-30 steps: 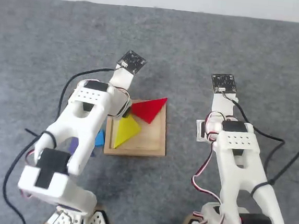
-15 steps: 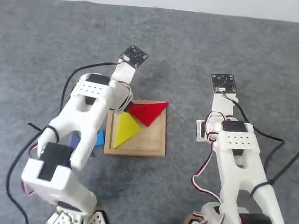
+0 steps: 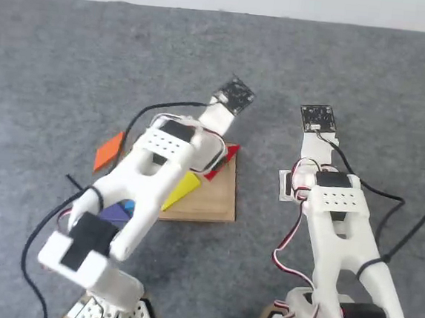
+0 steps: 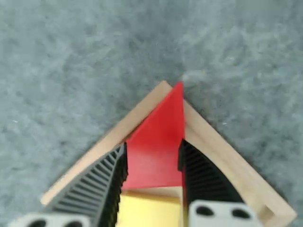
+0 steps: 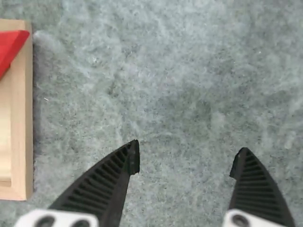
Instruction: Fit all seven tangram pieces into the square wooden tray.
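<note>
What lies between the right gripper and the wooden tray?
Bare grey carpet, seen in the right wrist view, separates the right gripper from the tray.

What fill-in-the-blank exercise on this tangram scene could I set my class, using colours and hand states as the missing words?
1. The left hand grips a triangle at the tray's corner; its colour is ____.
2. The other piece inside the tray is coloured ____.
3. The right hand holds nothing, and its fingers are ____.

Missing words: red; yellow; open.
</note>
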Robot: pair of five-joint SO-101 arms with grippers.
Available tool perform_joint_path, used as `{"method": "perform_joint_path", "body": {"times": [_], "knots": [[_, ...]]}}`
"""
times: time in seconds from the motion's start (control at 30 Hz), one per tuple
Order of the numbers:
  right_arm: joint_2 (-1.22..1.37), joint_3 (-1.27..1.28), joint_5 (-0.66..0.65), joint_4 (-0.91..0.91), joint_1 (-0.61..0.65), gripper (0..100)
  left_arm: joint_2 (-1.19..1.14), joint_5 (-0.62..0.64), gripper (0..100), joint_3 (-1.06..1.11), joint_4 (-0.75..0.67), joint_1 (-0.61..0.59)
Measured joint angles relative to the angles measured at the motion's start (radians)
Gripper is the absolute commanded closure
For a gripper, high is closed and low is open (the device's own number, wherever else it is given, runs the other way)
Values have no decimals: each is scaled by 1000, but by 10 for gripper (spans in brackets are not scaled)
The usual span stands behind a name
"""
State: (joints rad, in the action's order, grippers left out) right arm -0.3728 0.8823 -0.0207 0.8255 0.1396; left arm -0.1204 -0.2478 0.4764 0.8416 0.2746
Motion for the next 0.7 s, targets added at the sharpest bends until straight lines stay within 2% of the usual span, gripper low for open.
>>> {"method": "perform_joint_path", "body": {"times": [0.4,0.7], "knots": [[0,0,0,0,0,692,-91,0,836,-64,0,5],[0,0,0,0,0,692,-95,-37,837,-51,21,-98]]}}
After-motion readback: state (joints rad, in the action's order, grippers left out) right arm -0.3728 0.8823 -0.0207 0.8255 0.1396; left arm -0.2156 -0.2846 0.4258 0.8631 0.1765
